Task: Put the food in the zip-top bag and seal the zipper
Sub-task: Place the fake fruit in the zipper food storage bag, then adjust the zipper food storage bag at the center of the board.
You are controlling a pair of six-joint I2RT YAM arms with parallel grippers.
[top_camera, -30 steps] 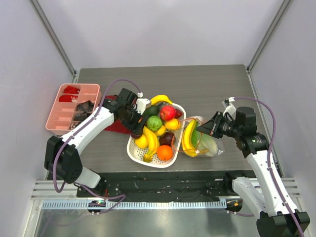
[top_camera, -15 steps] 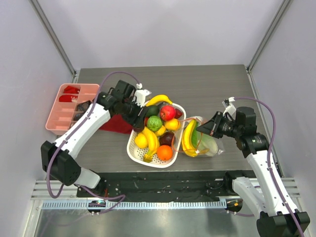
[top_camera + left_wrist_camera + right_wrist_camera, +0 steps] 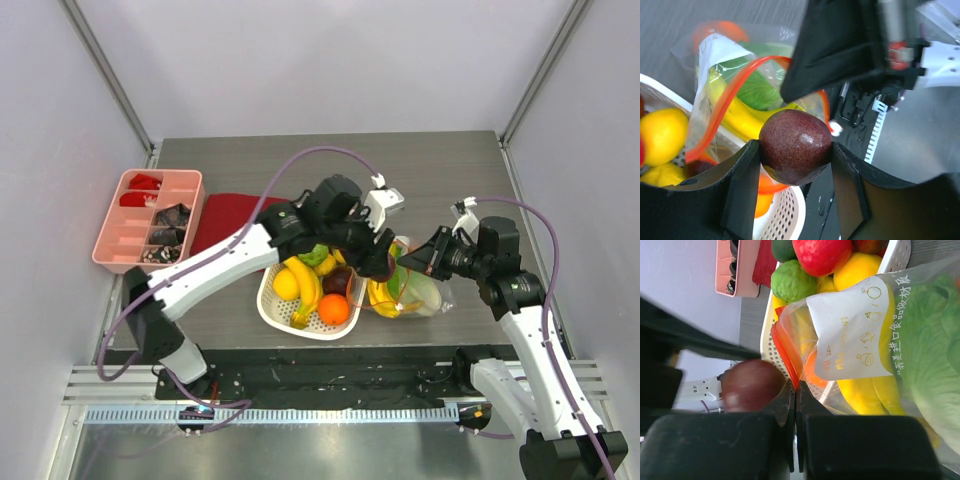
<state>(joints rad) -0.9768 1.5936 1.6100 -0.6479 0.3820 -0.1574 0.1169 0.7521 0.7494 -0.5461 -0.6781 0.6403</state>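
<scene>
- Purple-dark toy plum (image 3: 795, 142) clamped between the fingers of the left gripper (image 3: 795, 152), poised over the bag's mouth
- Right gripper (image 3: 794, 395) pinched tight on the zipper (image 3: 727, 92), holding the zip-top bag (image 3: 428, 295) open as a red-orange loop
- Banana (image 3: 735, 117) and cabbage leaf (image 3: 757, 92) already inside; bag lying just right of the white basket (image 3: 268, 305)
- Mouth just beyond and below the left fingers, so likely next: down through the loop, then release
</scene>
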